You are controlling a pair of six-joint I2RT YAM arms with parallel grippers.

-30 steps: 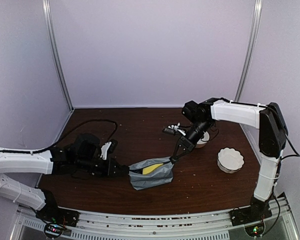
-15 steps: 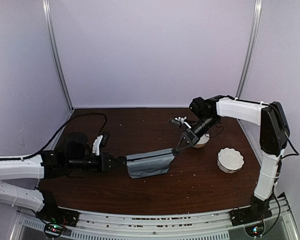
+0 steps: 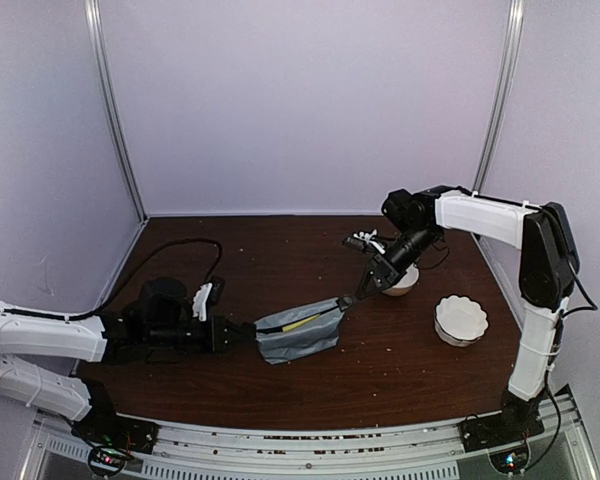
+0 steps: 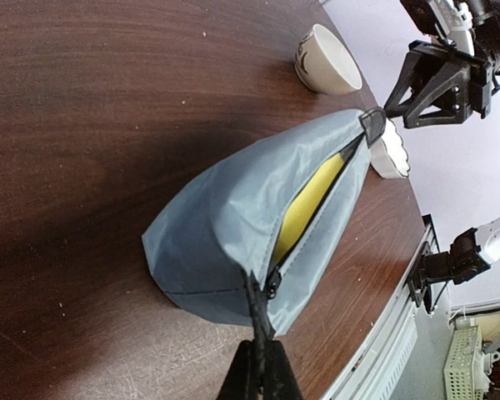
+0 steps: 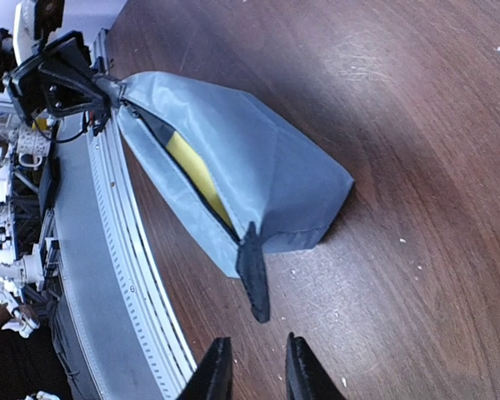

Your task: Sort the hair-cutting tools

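Left gripper [image 4: 258, 354]: clamped on the near end of the grey pouch [image 4: 225, 208], which lies on the table [image 4: 83, 125]. Right gripper [image 5: 252, 358]: fingers parted just short of the pouch's black tab [image 5: 254, 279], not gripping it. A yellow item [image 4: 308, 204] shows through the open zip. Hair-cutting tools: location cannot be told.

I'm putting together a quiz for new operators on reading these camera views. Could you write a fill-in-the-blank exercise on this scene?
1. The left fingers are shut on one end of the ___ zip pouch.
2. Through its open zip, something ___ shows inside.
3. The right fingers grip ___; the pouch's black tab lies free ahead of them.
4. Near the right arm stand ___ white bowls.

Missing words: grey; yellow; nothing; two.
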